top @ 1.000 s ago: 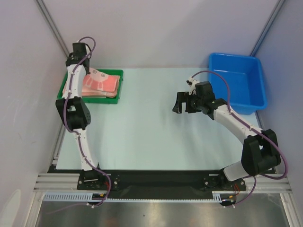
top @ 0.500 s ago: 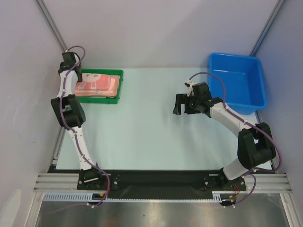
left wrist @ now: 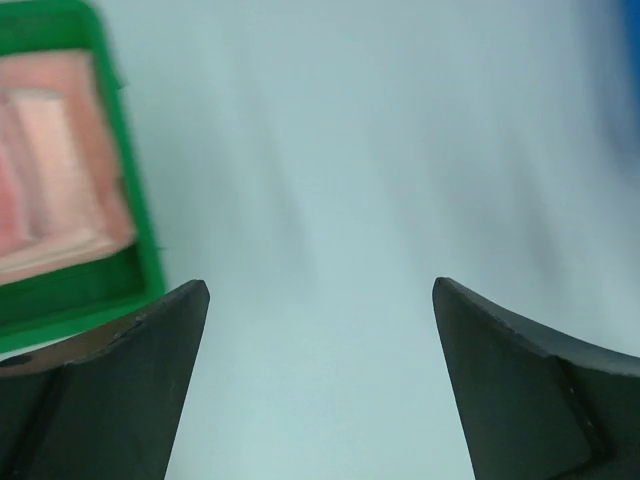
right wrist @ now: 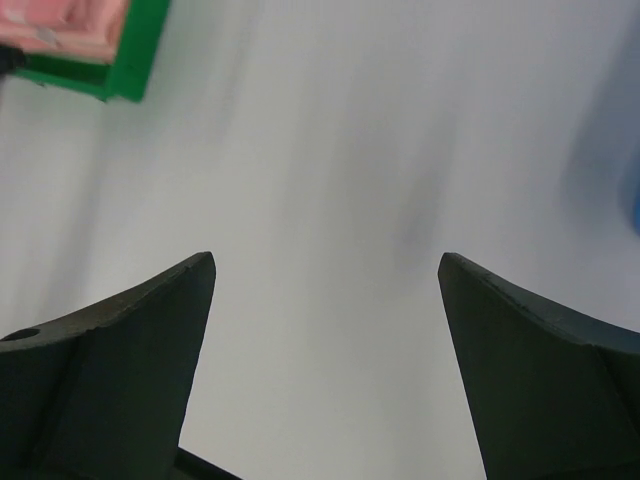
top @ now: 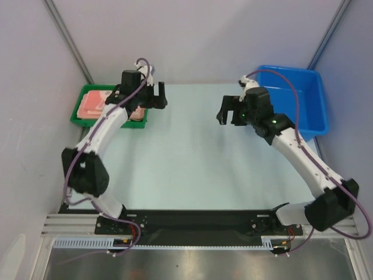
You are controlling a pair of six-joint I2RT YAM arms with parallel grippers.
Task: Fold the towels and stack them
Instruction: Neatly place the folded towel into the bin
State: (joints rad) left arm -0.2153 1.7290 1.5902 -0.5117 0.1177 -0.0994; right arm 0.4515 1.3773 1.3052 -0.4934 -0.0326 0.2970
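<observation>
The towels (top: 93, 105) lie folded in a salmon-pink stack inside the green tray (top: 78, 119) at the back left. They also show blurred in the left wrist view as towels (left wrist: 55, 185) and at the corner of the right wrist view as towels (right wrist: 65, 22). My left gripper (top: 157, 99) hangs just right of the tray over the table, open and empty, its left gripper (left wrist: 320, 290) jaws wide apart over bare surface. My right gripper (top: 229, 115) hovers over the table's back middle, open with nothing between its jaws, as the right gripper (right wrist: 327, 265) shows.
A blue bin (top: 297, 102) stands at the back right, behind the right arm. The green tray (left wrist: 140, 240) sits close to the left finger. The pale table (top: 186, 169) runs between the arms, with grey walls around it.
My left gripper opened and swung from the tray's far left side across to its right edge. The right arm stretched up and back a little, its gripper staying open.
</observation>
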